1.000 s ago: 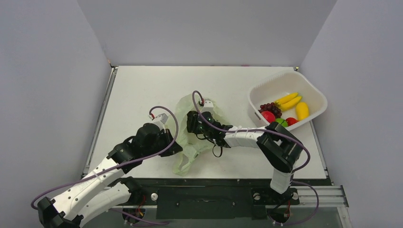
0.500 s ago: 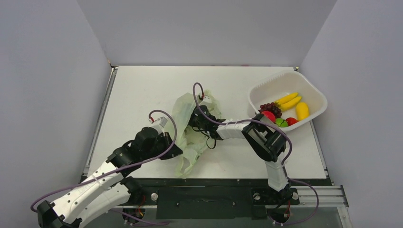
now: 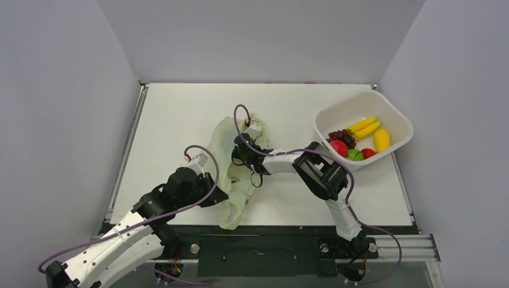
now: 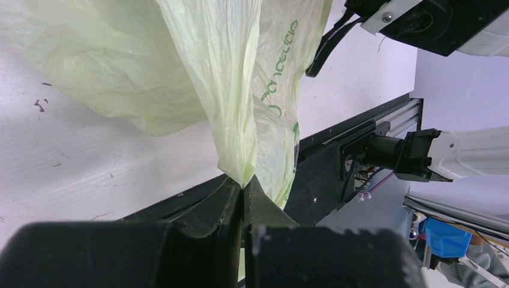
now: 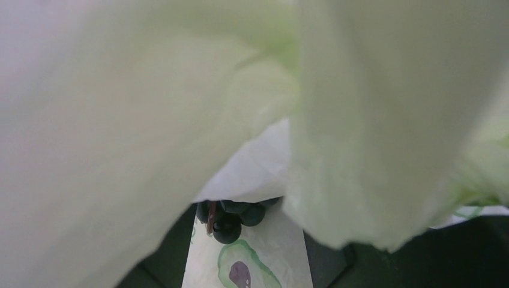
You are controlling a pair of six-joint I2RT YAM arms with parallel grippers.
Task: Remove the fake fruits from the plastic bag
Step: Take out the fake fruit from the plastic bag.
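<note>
The pale green plastic bag [image 3: 223, 144] lies mid-table, stretched toward the near edge. My left gripper [image 3: 217, 195] is shut on a gathered fold of the bag [image 4: 240, 120], with its tips [image 4: 243, 183] pinching the film. My right gripper [image 3: 240, 155] is pushed into the bag's mouth. In the right wrist view bag film [image 5: 150, 108] covers most of the frame. The right gripper [image 5: 247, 227] is open. A dark bunch of round berries [image 5: 231, 219] lies ahead of it on the printed bag film. A red fruit [image 3: 339, 147] and a round green fruit [image 3: 355, 154] lie in the basket.
The white basket [image 3: 396, 120] stands at the back right with yellow bananas [image 3: 365, 127], a dark grape bunch [image 3: 342, 136] and other fruit. The right arm's elbow [image 3: 324, 174] rises over the table near the basket. The black front rail [image 3: 270, 231] runs along the near edge.
My right gripper has gone further left and deeper into the bag. My left gripper has drawn the bag's fold toward the near edge, stretching the bag.
</note>
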